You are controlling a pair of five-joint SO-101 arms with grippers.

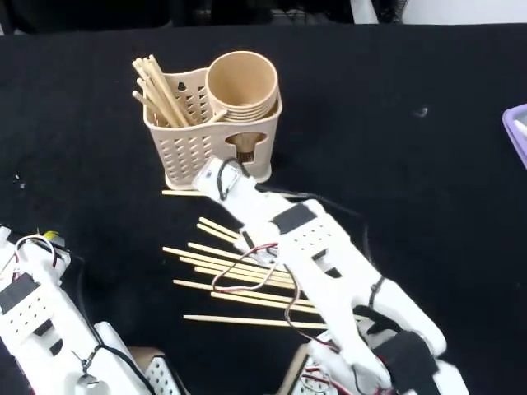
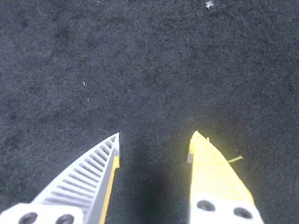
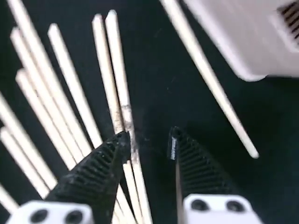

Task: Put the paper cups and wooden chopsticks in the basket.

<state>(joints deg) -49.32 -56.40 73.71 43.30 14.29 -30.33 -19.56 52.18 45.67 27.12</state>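
- The right hand (image 3: 148, 140) is released. Its two black fingers (image 3: 96, 170) are spread with a clear gap between the tips, and it grasps nothing.
- It hangs low over the loose chopsticks (image 3: 70, 93) on the counter (image 3: 159, 84). One fingertip overlaps a pair of those sticks (touching or just above, I cannot tell), and the other tip is over bare counter.
- The right wrist view adds close detail: a lone chopstick (image 3: 210, 84) lies apart from the rest, just beside a corner of the basket (image 3: 243, 37).
- The left hand (image 2: 155, 140) is released too, with its fingers (image 2: 212, 172) wide apart and nothing between them, above bare counter (image 2: 140, 56).
- The high view gives the layout (the wrist views give the finger gaps). The right arm (image 1: 313, 247) stretches from the near edge across the loose chopsticks (image 1: 239, 276), and its tip is just short of the basket (image 1: 185, 148).
- The left arm (image 1: 33, 321) sits at the near left corner, well apart from the sticks.
- The basket stands upright. A bundle of chopsticks (image 1: 160, 90) leans in one compartment and a nested stack of cups (image 1: 241, 82), mouth up, sits in the other.
- The lone chopstick (image 1: 177, 192) lies flat at the basket's foot.
- A purple thing (image 1: 516, 132) pokes in at the counter's far right edge.
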